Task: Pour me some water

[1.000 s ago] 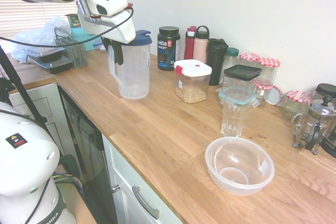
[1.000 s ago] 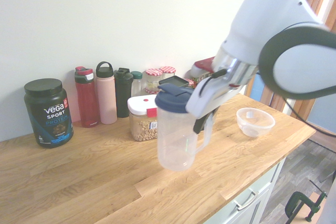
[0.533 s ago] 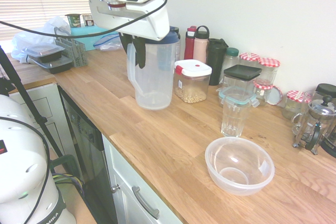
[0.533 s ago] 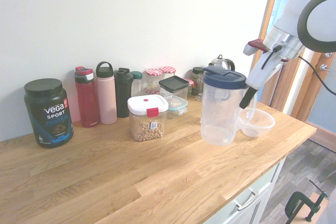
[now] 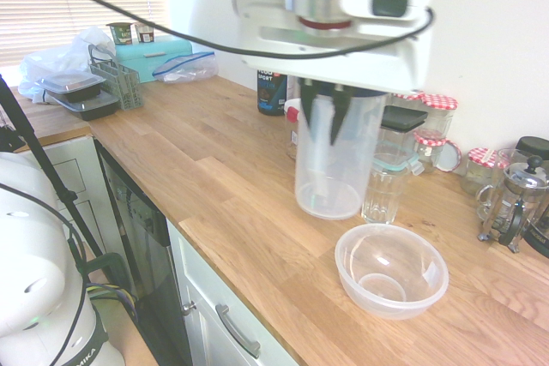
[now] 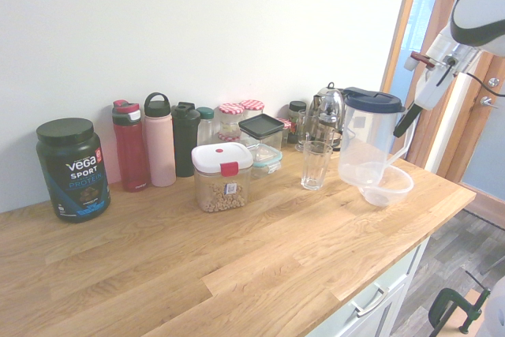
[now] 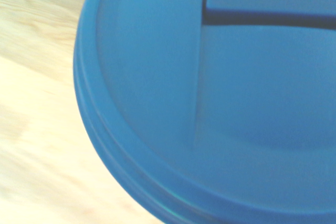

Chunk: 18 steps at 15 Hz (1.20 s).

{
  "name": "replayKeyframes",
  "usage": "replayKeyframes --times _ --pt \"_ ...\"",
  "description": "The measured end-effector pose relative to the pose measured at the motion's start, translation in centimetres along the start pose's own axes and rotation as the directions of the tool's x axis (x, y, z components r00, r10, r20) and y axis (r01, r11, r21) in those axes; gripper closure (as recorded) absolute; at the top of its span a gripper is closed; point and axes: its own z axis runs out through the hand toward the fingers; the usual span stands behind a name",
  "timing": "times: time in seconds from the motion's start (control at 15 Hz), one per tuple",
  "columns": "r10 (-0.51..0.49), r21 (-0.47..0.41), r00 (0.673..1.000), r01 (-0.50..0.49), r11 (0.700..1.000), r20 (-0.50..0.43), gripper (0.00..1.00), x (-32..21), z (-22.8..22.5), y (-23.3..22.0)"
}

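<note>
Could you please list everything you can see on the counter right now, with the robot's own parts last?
pitcher: 1, clear with blue lid, held above the bowl
drinking glass: 1, clear, beside the pitcher
bowl: 1, clear plastic, near the counter's front edge
snack container: 1, white lid, mid-counter
protein tub: 1, black, by the wall
bottles: 3, red, pink, black, along the wall
French press: 1, far end
gripper: 1, shut on the pitcher's handle
</note>
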Motion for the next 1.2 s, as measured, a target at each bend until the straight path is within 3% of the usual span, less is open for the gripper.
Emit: replayKeyframes --times 0.4,0.6,0.87,1.2 --pt "-0.142 -0.061 0.989 0.144 0.988 0.034 1.00 8.4 -3.8 7.9" --pt "-0.214 -0.143 0.972 0.226 0.964 0.096 1.00 11.5 -1.7 7.0" --pt "-0.327 -0.284 0.930 0.363 0.887 0.167 1.00 13.5 0.6 3.0" --pt "-0.394 -0.452 0.886 0.463 0.763 0.243 1.00 13.1 2.6 -1.5"
